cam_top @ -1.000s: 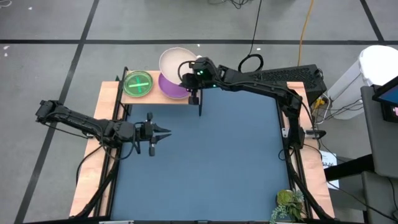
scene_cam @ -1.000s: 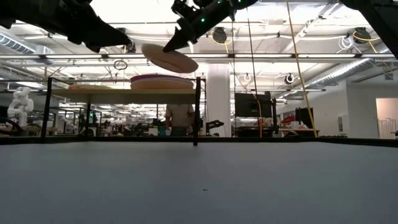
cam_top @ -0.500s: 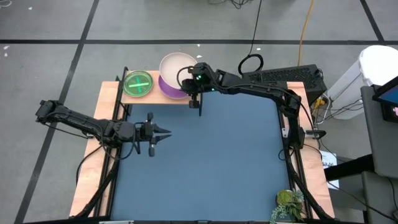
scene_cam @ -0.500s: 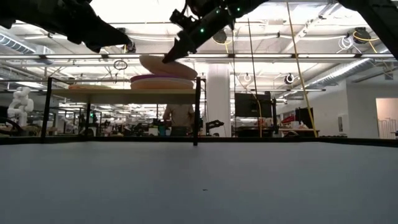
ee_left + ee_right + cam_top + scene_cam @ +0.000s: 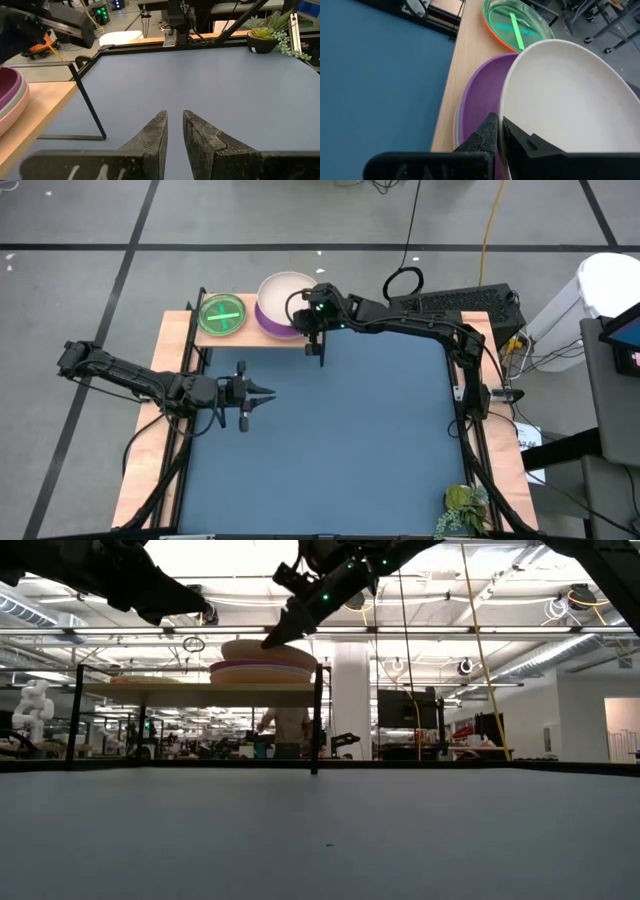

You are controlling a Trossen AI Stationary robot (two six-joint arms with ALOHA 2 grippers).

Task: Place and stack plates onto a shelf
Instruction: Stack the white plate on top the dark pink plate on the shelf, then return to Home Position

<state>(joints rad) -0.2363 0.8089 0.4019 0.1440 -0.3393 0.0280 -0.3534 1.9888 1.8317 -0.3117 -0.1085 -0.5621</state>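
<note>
The shelf point(image 5: 250, 338) stands at the table's far left on thin black legs. On it lie a green plate point(image 5: 222, 314) over an orange one point(image 5: 496, 41), and a purple plate point(image 5: 268, 321) over a pale one. My right gripper point(image 5: 498, 126) is shut on a cream plate point(image 5: 284, 288) that lies nearly level on the purple plate point(image 5: 262, 665). My left gripper point(image 5: 266, 391) hovers over the mat's left side, near the shelf. Its fingers point(image 5: 174, 120) stand a narrow gap apart with nothing between them. My right gripper pinches the cream plate's rim point(image 5: 504, 112) on the side toward the table's right edge, one finger over the rim and one under it. The fingers slant down from the right. The plate sits almost level, and it seems to rest on the purple plate point(image 5: 479, 100).
The blue mat point(image 5: 340, 440) lies bare between the arms. A potted plant point(image 5: 462, 510) stands at the near right corner and a keyboard point(image 5: 460, 302) at the far right. The shelf's black front leg point(image 5: 316, 720) stands below the stack. A person point(image 5: 288, 730) is far off in the room.
My right gripper has come down over the shelf with the cream plate. The plate was tilted and clear above the stack. Now it lies nearly level on the purple plate.
</note>
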